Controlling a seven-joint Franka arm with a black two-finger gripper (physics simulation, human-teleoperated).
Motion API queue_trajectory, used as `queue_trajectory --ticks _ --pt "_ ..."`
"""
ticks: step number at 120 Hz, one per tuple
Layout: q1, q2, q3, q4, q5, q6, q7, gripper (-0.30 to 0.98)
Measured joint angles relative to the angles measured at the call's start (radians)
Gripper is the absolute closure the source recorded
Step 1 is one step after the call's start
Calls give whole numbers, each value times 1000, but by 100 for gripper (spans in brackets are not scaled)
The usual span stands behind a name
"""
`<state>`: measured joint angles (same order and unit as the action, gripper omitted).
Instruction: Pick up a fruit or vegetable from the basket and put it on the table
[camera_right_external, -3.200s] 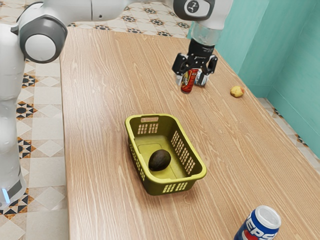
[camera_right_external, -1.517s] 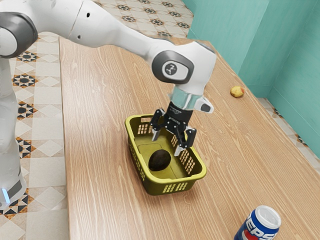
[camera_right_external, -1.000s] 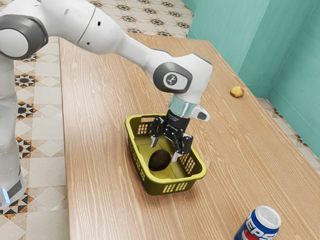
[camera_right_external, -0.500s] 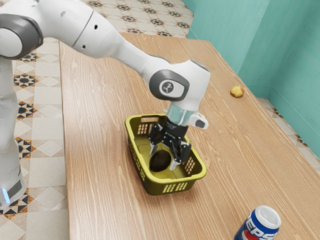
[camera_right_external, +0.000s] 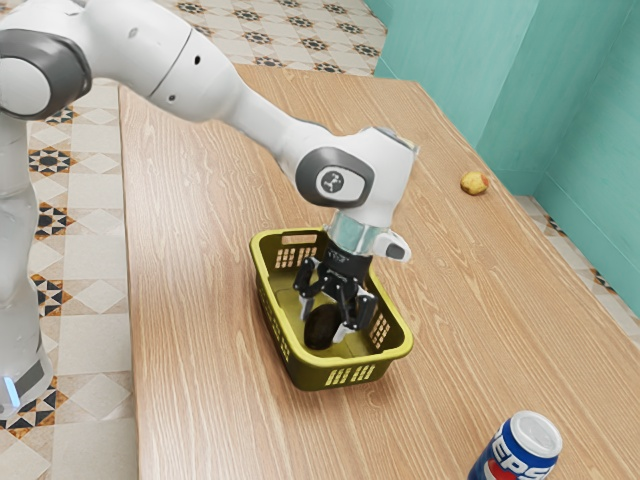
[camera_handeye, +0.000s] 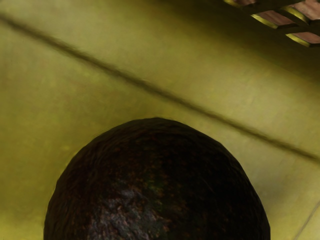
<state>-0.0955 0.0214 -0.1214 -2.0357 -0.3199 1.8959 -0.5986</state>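
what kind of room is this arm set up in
Possibly a kitchen or dining room, though it's a simulated scene: a wood-grain table, patterned floor tiles and teal walls.

1. Pepsi can (camera_right_external: 516, 448): standing upright at the exterior view's lower right, showing its silver top, blue-white-red side; frame edge is cutting off its base.
2. Small yellow fruit (camera_right_external: 474, 183), reddish patch: lying well apart from the can, nearer the wall.
3. Teal wall (camera_right_external: 590, 130): rising at the exterior view's right.
4. Floor (camera_right_external: 90, 345): showing pale tiles, dark-and-orange star patterns.
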Motion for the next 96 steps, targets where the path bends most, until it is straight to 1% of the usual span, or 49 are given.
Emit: queue_trajectory --ticks 24,41,58,69,76,84,96 --pt "55 0 0 0 -1 10 3 23" --pt "82 -4 1 1 3 15 -15 36" --pt "94 -13 1 1 5 17 -40 38" --pt "100 -99 -1 1 7 17 -65 41" --pt "61 -166 -5 6 12 16 -84 42" --pt "22 -183 -13 81 30 15 -104 42" --pt "17 -124 -35 282 71 13 -128 40"
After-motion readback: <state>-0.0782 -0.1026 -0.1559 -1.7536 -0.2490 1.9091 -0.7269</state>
